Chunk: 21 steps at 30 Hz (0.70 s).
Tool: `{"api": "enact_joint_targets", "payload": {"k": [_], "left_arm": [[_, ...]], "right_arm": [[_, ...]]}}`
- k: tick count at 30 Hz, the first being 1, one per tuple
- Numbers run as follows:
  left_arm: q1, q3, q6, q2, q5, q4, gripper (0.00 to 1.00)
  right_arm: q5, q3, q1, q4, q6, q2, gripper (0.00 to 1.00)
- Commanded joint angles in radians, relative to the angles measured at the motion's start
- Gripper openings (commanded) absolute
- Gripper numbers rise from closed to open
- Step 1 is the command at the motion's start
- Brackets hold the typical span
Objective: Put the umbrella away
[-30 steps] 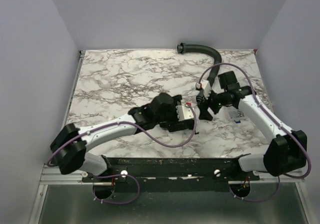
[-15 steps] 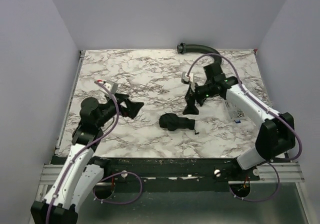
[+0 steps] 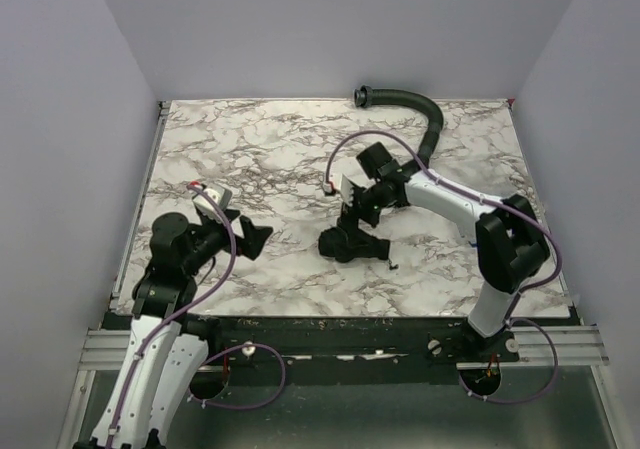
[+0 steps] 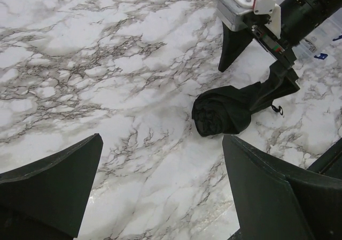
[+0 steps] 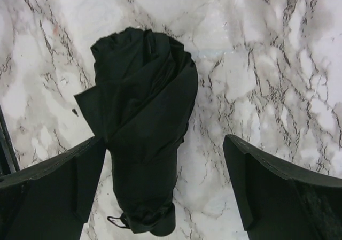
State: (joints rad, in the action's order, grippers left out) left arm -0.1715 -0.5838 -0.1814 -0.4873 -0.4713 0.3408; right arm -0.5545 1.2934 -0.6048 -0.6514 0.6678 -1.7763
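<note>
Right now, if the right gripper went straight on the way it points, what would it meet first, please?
Most likely the folded black umbrella, which lies on the marble table directly ahead of the right gripper, between its open jaws. How close they are, I cannot tell.

umbrella [image 5: 141, 128]: matt black cloth, soft creased folds. table [image 3: 250, 149]: smooth marble-look top, slight sheen. left tool [image 4: 161, 141], right tool [image 5: 164, 142]: matt black plastic fingers. right arm [image 3: 450, 201]: smooth white plastic shell. hose [image 3: 410, 98]: ribbed black plastic, dull.
</note>
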Motion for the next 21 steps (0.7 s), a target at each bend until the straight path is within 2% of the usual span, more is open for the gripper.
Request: {"api": "enact_joint_targets", "payload": {"k": [1, 4, 7, 13, 17, 21], "left_arm": [[0.007, -0.008, 0.040, -0.019, 0.039, 0.021, 0.99], [0.007, -0.009, 0.036, -0.025, 0.022, 0.015, 0.98], [0.007, -0.006, 0.034, -0.018, 0.020, 0.012, 0.98], [0.007, -0.006, 0.034, -0.008, 0.022, 0.012, 0.98], [0.007, -0.006, 0.034, -0.003, 0.020, 0.012, 0.98], [0.007, -0.007, 0.036, 0.002, 0.031, 0.014, 0.99]], "right_arm": [[0.051, -0.035, -0.011, -0.070, 0.098, 0.014, 1.00], [0.072, -0.089, -0.042, -0.038, 0.080, 0.004, 0.99], [0.104, -0.119, -0.057, 0.025, 0.032, -0.012, 0.91], [0.116, -0.071, -0.057, 0.045, -0.067, -0.039, 0.48], [0.082, -0.022, -0.037, 0.118, -0.289, -0.038, 0.32], [0.081, 0.030, 0.048, 0.269, -0.642, -0.083, 0.29]]}}
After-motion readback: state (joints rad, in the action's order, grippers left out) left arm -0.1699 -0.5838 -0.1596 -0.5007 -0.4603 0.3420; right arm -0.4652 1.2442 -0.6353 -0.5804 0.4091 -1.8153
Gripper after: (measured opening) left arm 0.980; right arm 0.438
